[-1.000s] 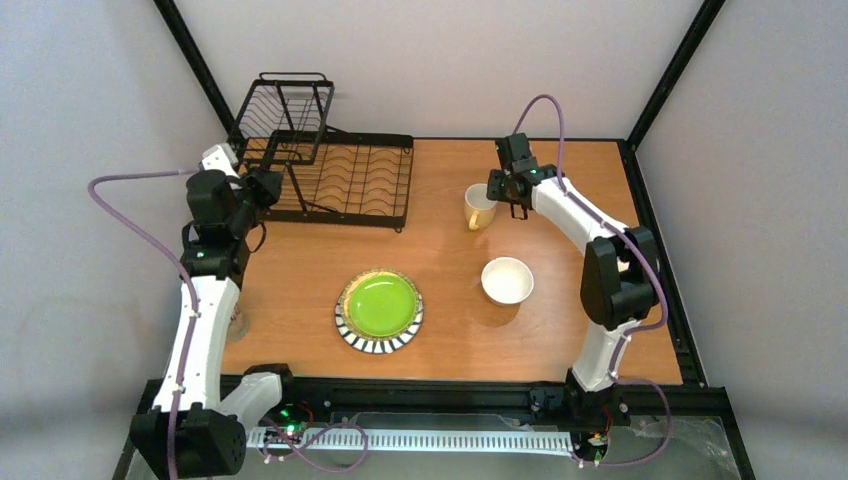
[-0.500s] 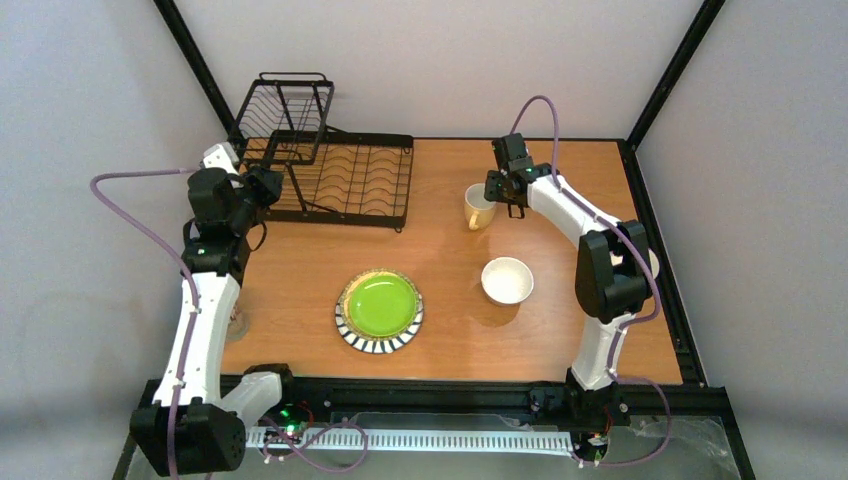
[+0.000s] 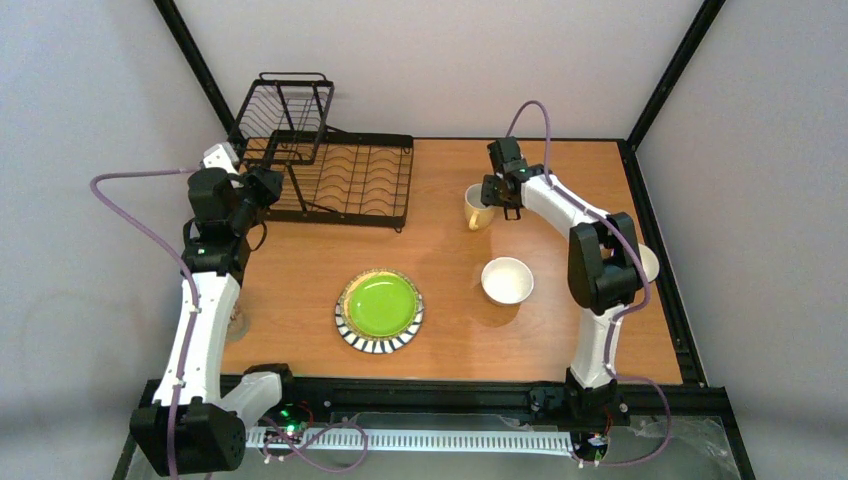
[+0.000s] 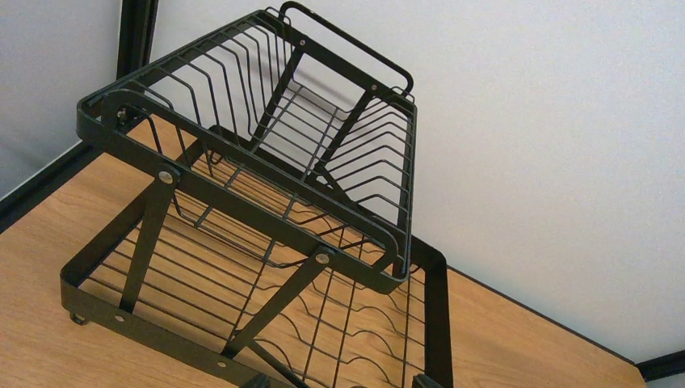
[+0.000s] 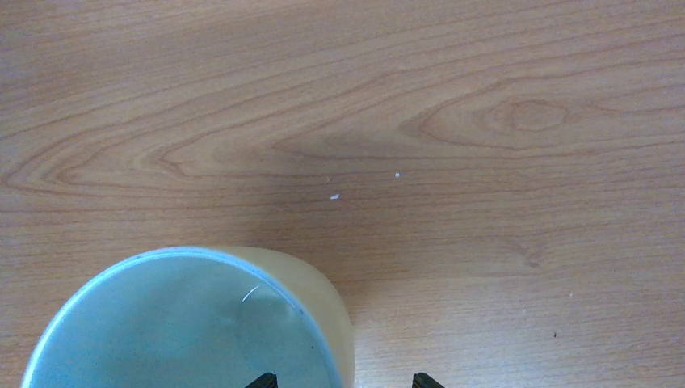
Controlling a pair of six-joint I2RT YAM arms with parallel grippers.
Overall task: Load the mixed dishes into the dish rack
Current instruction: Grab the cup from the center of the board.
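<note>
The black wire dish rack stands at the back left, its raised basket tier at the left end; it holds no dishes. It fills the left wrist view. My left gripper is open and empty at the rack's left near corner. A cream mug with a pale blue inside stands at the back centre. My right gripper is open, with one fingertip over the mug's inside and one outside its wall. A lime-green striped plate and a white bowl lie nearer.
Another white dish shows partly behind my right arm near the table's right edge. A small pale thing lies by my left arm at the left edge. Black frame rails border the table.
My right gripper has shifted a little left onto the mug's rim and its elbow has swung left. The left arm and the dishes have not moved.
</note>
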